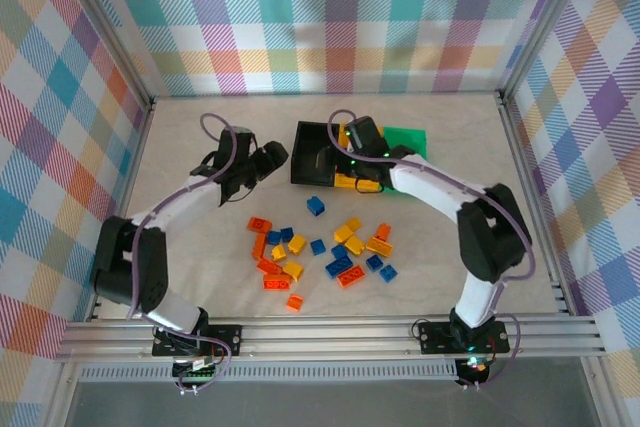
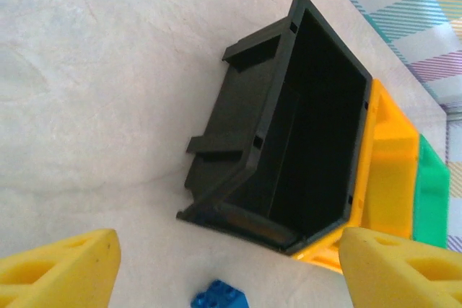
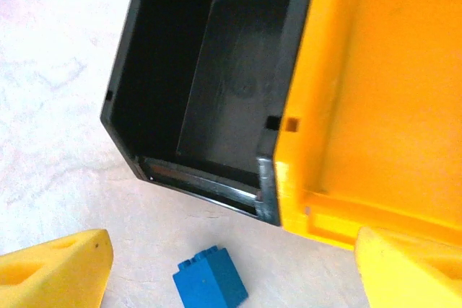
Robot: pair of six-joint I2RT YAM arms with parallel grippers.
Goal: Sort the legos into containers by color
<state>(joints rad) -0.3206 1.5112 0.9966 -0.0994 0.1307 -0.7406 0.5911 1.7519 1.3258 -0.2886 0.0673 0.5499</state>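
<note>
1. Both grippers gaped empty: the left gripper [image 2: 227,268] near the black bin [image 2: 289,128], the right gripper [image 3: 234,261] over the yellow bin [image 3: 390,91] front edge.
2. The bricks [image 1: 320,252] lay scattered on the table [image 1: 200,267]; one blue brick [image 3: 209,279] sat just before the black bin.
3. Pick step, I judged: descend squarely over that brick, then close.

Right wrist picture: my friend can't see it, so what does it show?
An open black bin with nothing visible inside sits on a pale table, joined on its right to a yellow bin. A blue lego lies on the table just in front of it. Two yellow fingertips poke in at the bottom corners, wide apart.
</note>
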